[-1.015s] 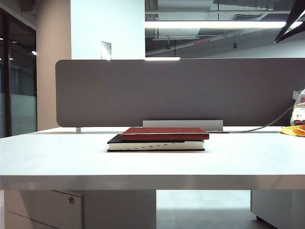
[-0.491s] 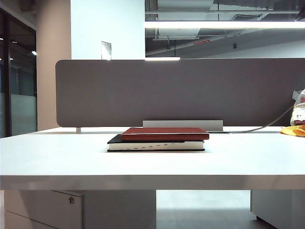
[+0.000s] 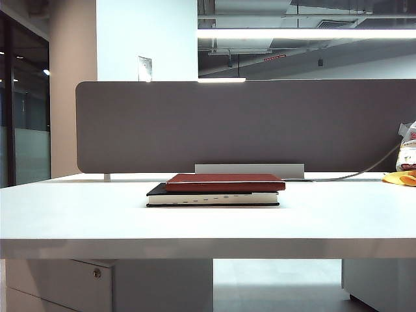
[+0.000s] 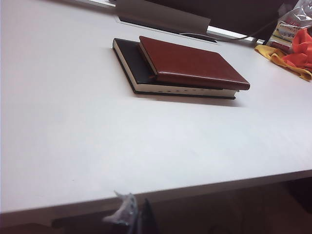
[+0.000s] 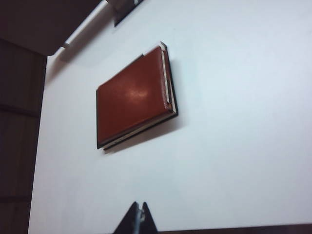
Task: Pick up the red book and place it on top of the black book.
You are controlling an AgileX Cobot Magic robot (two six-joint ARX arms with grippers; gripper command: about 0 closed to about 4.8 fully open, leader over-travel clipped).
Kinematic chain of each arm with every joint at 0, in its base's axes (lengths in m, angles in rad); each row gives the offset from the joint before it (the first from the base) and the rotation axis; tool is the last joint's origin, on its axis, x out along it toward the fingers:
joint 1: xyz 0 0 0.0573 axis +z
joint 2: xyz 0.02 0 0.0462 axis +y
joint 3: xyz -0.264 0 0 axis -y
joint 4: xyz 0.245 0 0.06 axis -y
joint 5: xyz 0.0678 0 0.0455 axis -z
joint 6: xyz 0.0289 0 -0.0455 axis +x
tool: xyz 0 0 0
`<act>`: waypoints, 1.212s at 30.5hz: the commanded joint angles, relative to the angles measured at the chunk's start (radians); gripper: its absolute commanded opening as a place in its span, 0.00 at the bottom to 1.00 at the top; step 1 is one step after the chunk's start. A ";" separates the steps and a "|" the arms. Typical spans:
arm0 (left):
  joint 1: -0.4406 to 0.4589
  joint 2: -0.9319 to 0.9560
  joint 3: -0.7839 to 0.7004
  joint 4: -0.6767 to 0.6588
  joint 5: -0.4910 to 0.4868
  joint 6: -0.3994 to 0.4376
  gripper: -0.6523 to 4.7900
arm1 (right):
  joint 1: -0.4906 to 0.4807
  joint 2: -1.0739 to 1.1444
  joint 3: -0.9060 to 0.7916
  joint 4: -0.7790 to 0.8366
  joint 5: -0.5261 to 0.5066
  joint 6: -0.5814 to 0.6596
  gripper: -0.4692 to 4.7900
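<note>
Exterior cam: low, level with worktop (image 3: 78, 214) near edge, facing the far partition (image 3: 247, 123). Left wrist cam: off the near edge, looking obliquely across. Right wrist cam: higher, looking steeply down. All three share the stacked red book (image 3: 225, 182) and black book (image 3: 195, 197).

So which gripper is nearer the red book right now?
Right, as far as I can judge. The right gripper, shut, is above the table, off the red book. The left gripper sits beyond the table edge.
</note>
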 commanded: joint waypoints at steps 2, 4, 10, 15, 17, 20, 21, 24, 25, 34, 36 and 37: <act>0.002 0.000 0.004 -0.022 0.016 -0.003 0.15 | 0.000 -0.024 -0.045 0.052 -0.005 -0.003 0.09; 0.002 0.000 0.004 -0.022 0.021 -0.003 0.15 | 0.000 -0.045 -0.074 0.072 -0.003 0.002 0.09; 0.002 0.000 0.004 -0.022 0.021 -0.003 0.15 | -0.030 -0.119 -0.155 0.116 -0.003 0.027 0.09; 0.002 0.000 0.004 -0.022 0.027 -0.003 0.15 | -0.041 -0.192 -0.233 0.153 -0.004 0.040 0.09; 0.002 0.000 0.004 -0.022 0.028 -0.003 0.15 | -0.049 -0.226 -0.270 0.175 -0.003 0.052 0.09; 0.002 0.000 0.004 -0.022 0.030 -0.003 0.15 | -0.057 -0.278 -0.325 0.198 -0.004 0.058 0.09; 0.002 0.000 0.004 -0.022 0.030 -0.003 0.15 | -0.066 -0.297 -0.346 0.204 -0.006 0.058 0.09; 0.002 0.000 0.004 -0.023 0.030 -0.002 0.15 | -0.084 -0.347 -0.402 0.223 -0.006 0.057 0.09; 0.002 0.000 0.004 -0.023 0.028 -0.002 0.15 | -0.086 -0.365 -0.421 0.227 -0.004 0.057 0.09; 0.002 0.000 0.019 -0.092 -0.171 0.009 0.15 | -0.085 -0.413 -0.485 0.226 -0.006 0.016 0.09; 0.002 0.000 0.021 -0.097 -0.229 0.008 0.15 | -0.085 -0.413 -0.485 0.226 -0.006 0.004 0.09; 0.002 0.000 0.021 -0.097 -0.248 0.008 0.15 | -0.085 -0.413 -0.485 0.226 -0.005 0.001 0.09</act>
